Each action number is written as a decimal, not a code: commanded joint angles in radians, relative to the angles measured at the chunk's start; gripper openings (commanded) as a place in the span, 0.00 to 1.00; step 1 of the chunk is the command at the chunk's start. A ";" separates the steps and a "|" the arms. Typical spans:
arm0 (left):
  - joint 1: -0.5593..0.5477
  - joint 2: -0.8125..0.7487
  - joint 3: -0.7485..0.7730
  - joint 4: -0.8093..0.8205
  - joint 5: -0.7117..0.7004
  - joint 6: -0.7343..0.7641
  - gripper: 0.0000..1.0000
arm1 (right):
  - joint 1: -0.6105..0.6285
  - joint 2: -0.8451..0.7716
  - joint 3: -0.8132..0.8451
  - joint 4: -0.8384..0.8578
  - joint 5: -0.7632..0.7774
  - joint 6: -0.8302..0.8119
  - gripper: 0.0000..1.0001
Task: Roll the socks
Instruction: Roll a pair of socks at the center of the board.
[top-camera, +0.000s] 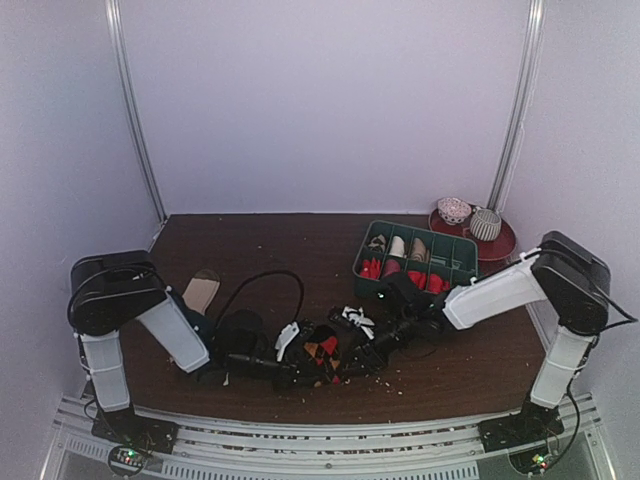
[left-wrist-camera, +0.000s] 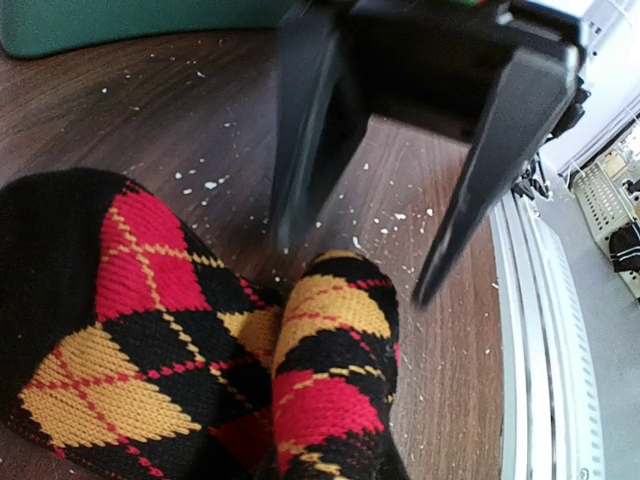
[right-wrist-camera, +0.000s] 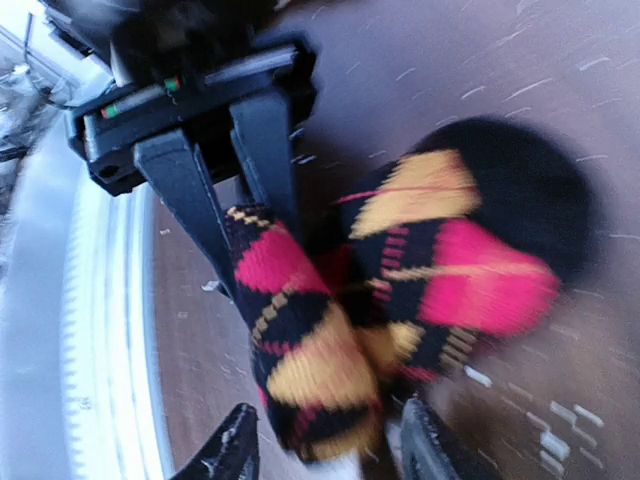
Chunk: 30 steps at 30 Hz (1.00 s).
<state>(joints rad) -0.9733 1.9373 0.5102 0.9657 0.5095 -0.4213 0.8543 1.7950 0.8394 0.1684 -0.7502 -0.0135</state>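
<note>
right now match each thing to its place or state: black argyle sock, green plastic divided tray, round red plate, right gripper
Things:
1 black argyle sock
2 green plastic divided tray
3 round red plate
4 right gripper

Places or states:
a jaws open
b carries two patterned balls
c one end pinched by the left gripper
d just left of the plate in the top view

Pairs: 1c, 2d, 3b, 4a
</note>
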 joint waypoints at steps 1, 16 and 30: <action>0.012 0.054 -0.008 -0.230 -0.078 -0.073 0.00 | 0.021 -0.195 -0.156 0.173 0.309 -0.055 0.53; 0.039 0.094 0.003 -0.274 -0.013 -0.118 0.00 | 0.236 -0.136 -0.147 0.197 0.585 -0.336 0.62; 0.039 0.100 0.014 -0.300 -0.007 -0.103 0.00 | 0.237 -0.066 -0.096 0.213 0.560 -0.344 0.52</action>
<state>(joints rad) -0.9432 1.9636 0.5438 0.9276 0.5720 -0.5266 1.0878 1.7081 0.7059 0.3653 -0.1902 -0.3481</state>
